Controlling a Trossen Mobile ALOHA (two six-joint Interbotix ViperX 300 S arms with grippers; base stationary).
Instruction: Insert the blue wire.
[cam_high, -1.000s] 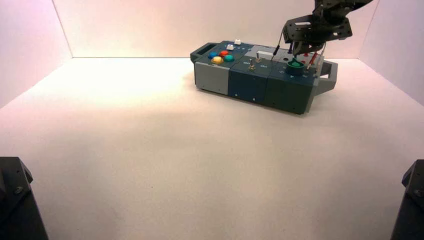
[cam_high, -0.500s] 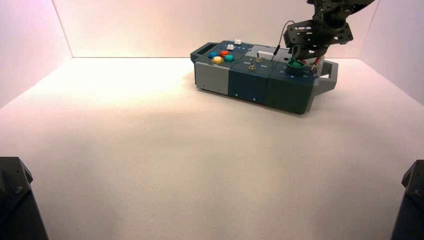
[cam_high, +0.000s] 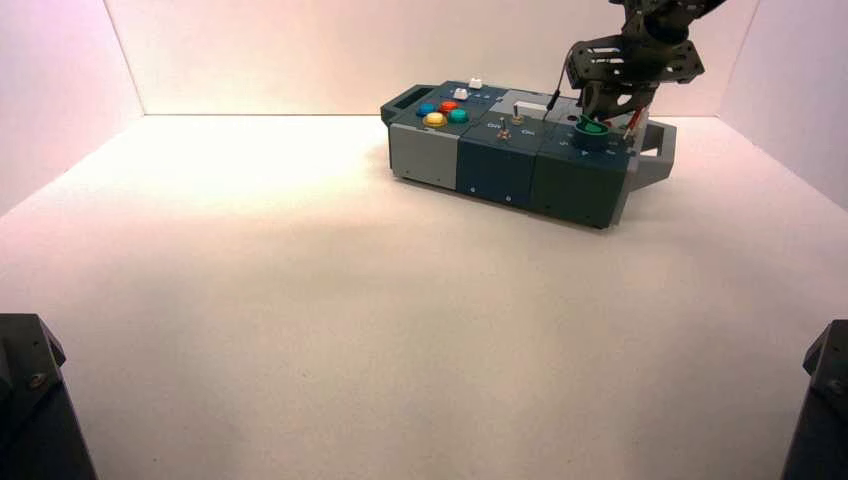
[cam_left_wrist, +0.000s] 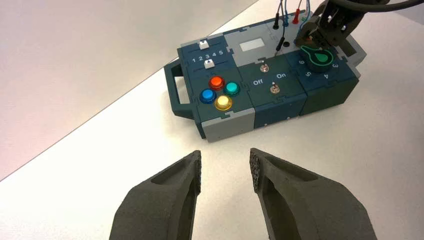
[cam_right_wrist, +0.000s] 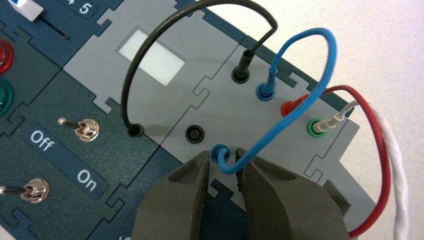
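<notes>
My right end effector (cam_right_wrist: 231, 175) has just spread, releasing the blue wire (cam_right_wrist: 295, 100); its plug now sits in the blue socket. Insertion looks complete. Left end effector (cam_left_wrist: 225, 172) idle, spread.

Light-blue wire (cam_right_wrist: 305, 75), black wire (cam_right_wrist: 165, 30), red wire (cam_right_wrist: 382, 150), grey panel (cam_right_wrist: 220, 107).

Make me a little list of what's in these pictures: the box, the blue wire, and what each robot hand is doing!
box: control box at the far right of the white table
blue wire: blue wire arches, both ends at blue sockets
right gripper: right gripper open, fingers either side of the wire's near end
left gripper: left gripper open, away from the box, holding nothing
other wires: black wire, red wire, white wire
</notes>
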